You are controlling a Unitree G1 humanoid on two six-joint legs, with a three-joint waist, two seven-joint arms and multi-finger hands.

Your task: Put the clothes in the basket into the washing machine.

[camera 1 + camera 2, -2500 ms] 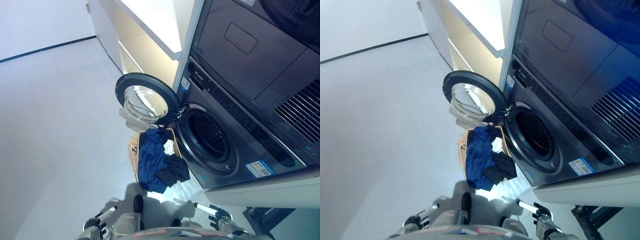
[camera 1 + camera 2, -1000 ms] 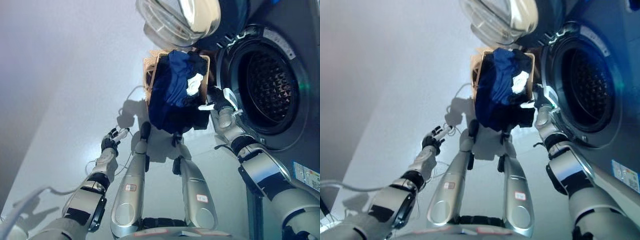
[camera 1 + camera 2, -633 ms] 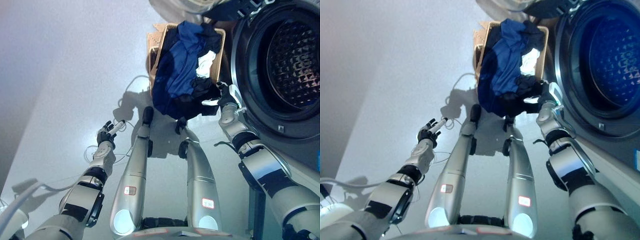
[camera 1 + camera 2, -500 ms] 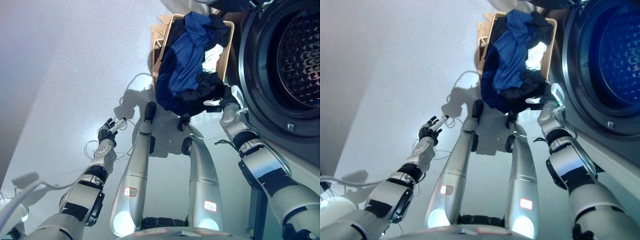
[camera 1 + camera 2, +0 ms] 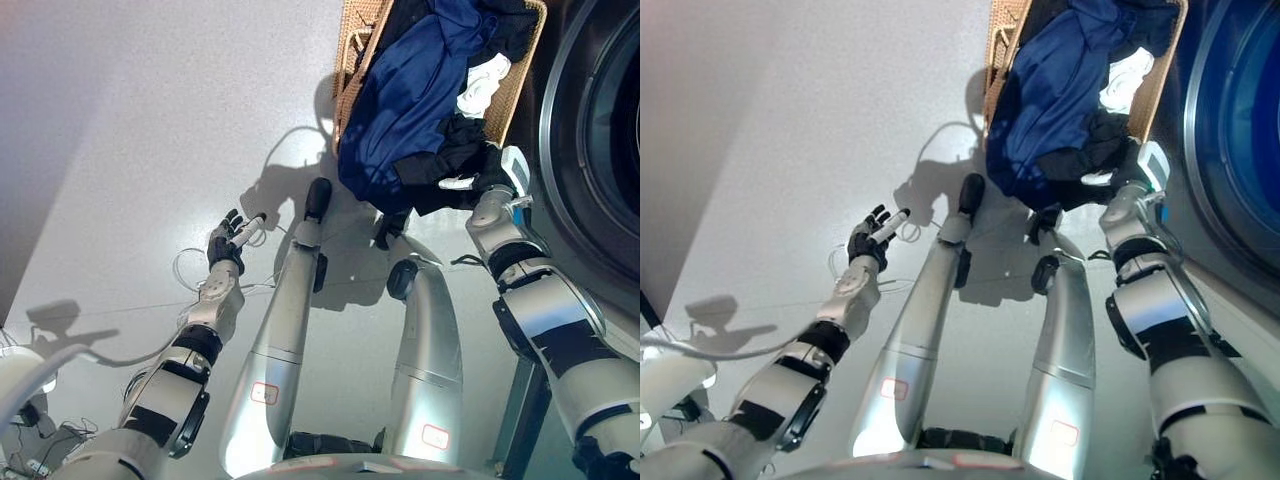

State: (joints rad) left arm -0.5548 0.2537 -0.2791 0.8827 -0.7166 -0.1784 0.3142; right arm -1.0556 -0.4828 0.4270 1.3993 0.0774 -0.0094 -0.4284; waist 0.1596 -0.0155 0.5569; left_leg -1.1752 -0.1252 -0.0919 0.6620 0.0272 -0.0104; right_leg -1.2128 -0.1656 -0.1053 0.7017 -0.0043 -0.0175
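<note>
The left hand (image 5: 226, 247) hangs over the pale grey floor (image 5: 130, 130), fingers loosely spread and holding nothing, well apart from the laundry. Up and to the right of it stands the woven tan wicker basket (image 5: 357, 40), heaped with clothes: a large dark blue garment (image 5: 405, 95) spills over the near rim, a small white cloth (image 5: 478, 90) lies toward the far right side, and a crumpled black garment (image 5: 445, 165) hangs at the near right corner. The right hand (image 5: 486, 180) sits against that black garment at the basket's edge; whether its fingers grip the cloth I cannot tell. Just right of this hand curves the dark round opening of the grey washing machine (image 5: 590, 130).
</note>
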